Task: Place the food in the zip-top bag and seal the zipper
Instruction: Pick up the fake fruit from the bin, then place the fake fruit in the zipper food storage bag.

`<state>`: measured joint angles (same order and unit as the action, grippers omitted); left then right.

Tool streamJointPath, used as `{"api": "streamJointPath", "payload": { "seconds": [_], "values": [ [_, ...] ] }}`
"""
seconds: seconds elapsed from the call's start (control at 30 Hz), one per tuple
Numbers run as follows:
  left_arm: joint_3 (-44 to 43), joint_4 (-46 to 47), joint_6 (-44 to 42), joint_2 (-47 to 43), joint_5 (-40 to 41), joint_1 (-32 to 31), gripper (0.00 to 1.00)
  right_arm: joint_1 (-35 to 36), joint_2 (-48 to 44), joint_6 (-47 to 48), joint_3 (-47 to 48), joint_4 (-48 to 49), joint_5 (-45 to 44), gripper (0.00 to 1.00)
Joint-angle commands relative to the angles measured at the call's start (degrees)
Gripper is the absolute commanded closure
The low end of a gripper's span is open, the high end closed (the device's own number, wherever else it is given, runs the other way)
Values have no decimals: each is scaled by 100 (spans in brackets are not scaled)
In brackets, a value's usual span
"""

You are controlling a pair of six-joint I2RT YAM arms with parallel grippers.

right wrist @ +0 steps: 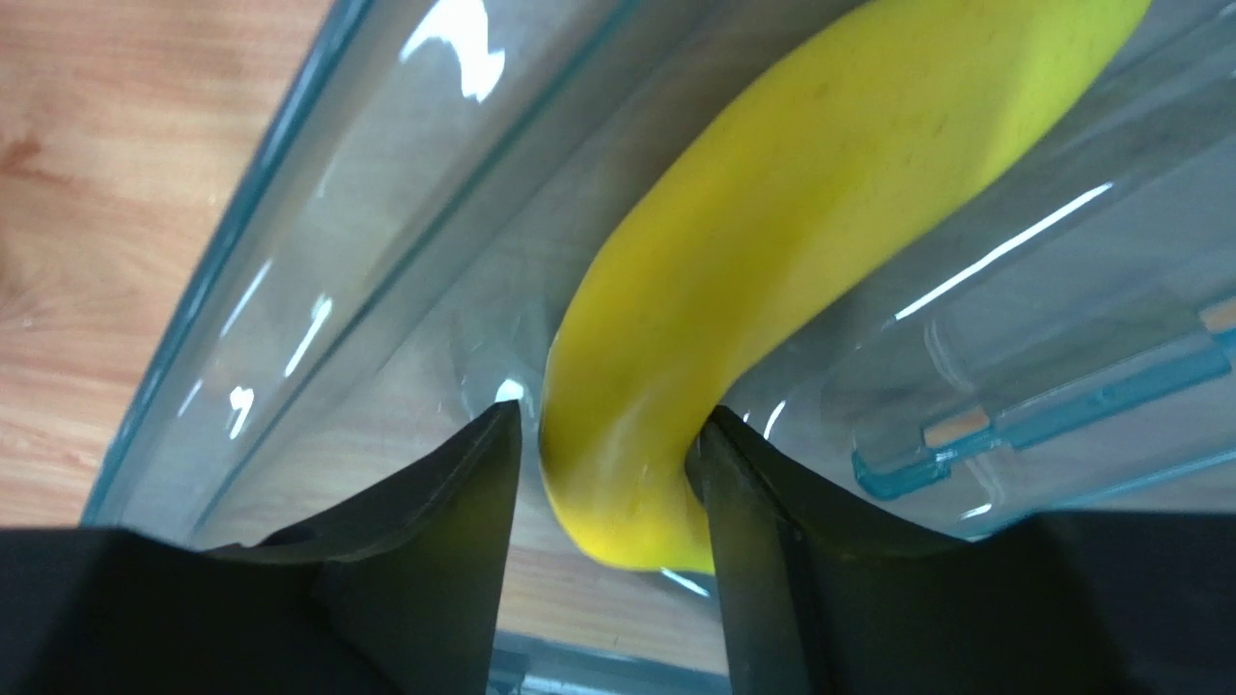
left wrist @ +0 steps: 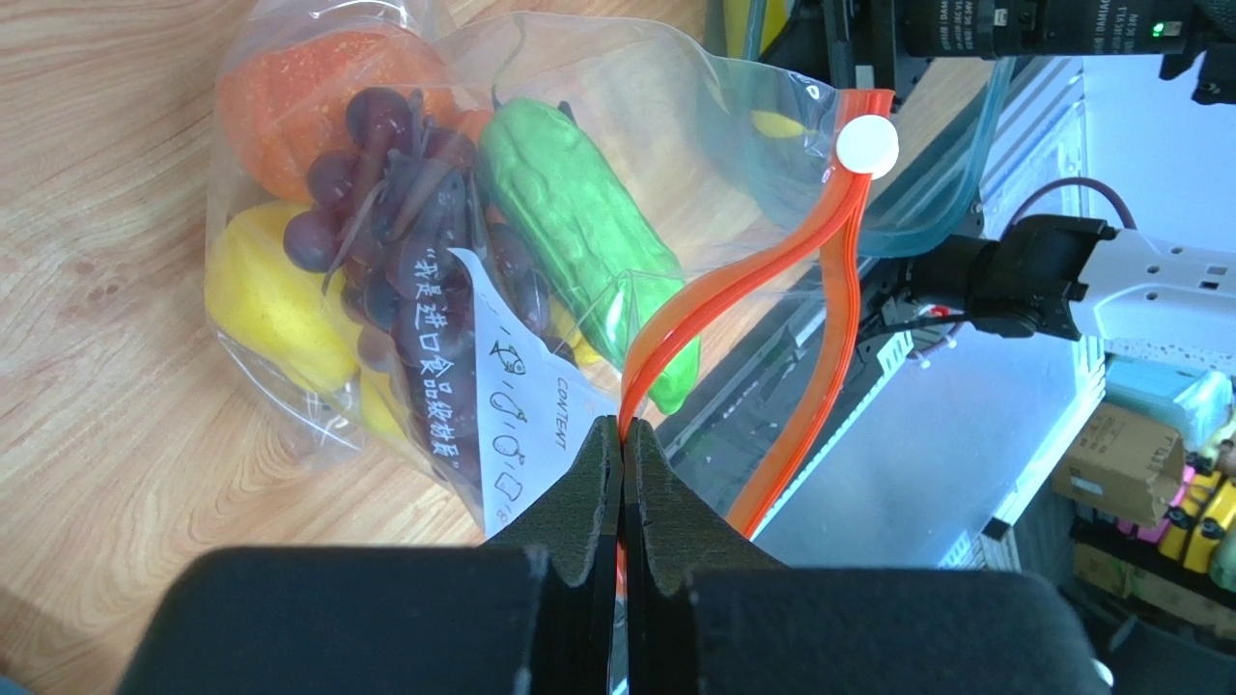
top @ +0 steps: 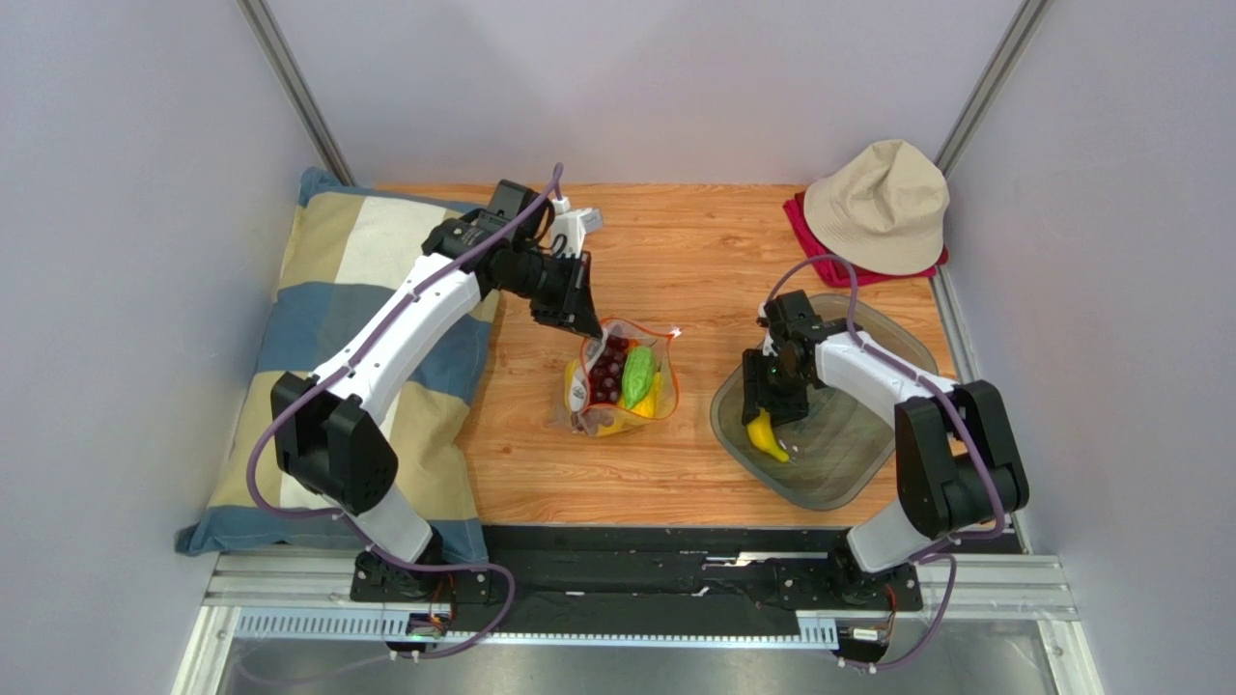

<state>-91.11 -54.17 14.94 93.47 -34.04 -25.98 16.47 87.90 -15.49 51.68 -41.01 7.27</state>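
The zip-top bag (top: 624,380) lies mid-table, its mouth open, holding the dark purple grape bunch (left wrist: 392,188), the green piece (left wrist: 581,217), an orange fruit (left wrist: 298,87) and a yellow fruit (left wrist: 269,297). My left gripper (left wrist: 621,442) is shut on the orange-red zipper strip (left wrist: 755,275) at the bag's mouth and holds that edge up; the white slider (left wrist: 869,146) sits at the far end. The yellow banana (right wrist: 813,217) lies in the grey translucent tray (top: 856,464). My right gripper (right wrist: 610,442) straddles the banana's end. One finger touches it; the other stands a sliver off.
A checked pillow (top: 363,333) lies along the left side. A beige hat (top: 881,203) on a red cloth (top: 813,232) sits at the back right, behind the tray. The tray wall (right wrist: 290,290) runs close beside my right fingers.
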Motion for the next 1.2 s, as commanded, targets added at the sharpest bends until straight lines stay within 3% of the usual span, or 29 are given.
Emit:
{"api": "streamJointPath", "payload": {
  "seconds": [0.0,0.1,0.2,0.27,0.37,0.4,0.6,0.7,0.8,0.97,1.17],
  "values": [
    [-65,56,-17,-4,38,75,100,-3,105,-156,17,490,-252,59],
    [-143,3,-52,13,38,93,100,-91,-61,-148,79,262,-104,84],
    [-188,-41,-70,-22,38,110,100,-240,-693,1,438,-185,369,100],
    [-170,20,-27,-74,12,110,100,-354,-1237,2,911,-345,818,100],
    [-100,152,70,-136,-111,110,100,-364,-1730,-182,1449,-434,2170,100],
    [-48,187,97,-145,-181,110,100,-364,-1793,-574,1711,-268,2896,100],
    [111,530,343,-224,-296,137,100,-13,-1742,-2656,1890,944,5087,100],
    [155,662,431,-303,-252,154,100,303,-1566,-2925,1951,1034,5993,100],
    [234,732,501,-391,-199,154,100,707,-1617,-2899,2004,1191,6496,100],
    [374,777,607,-470,-243,154,100,1480,-1653,-3336,1917,1482,6621,100],
    [480,838,642,-584,-234,154,100,1587,-1241,-4425,1450,1885,6507,100]
  ]
}}
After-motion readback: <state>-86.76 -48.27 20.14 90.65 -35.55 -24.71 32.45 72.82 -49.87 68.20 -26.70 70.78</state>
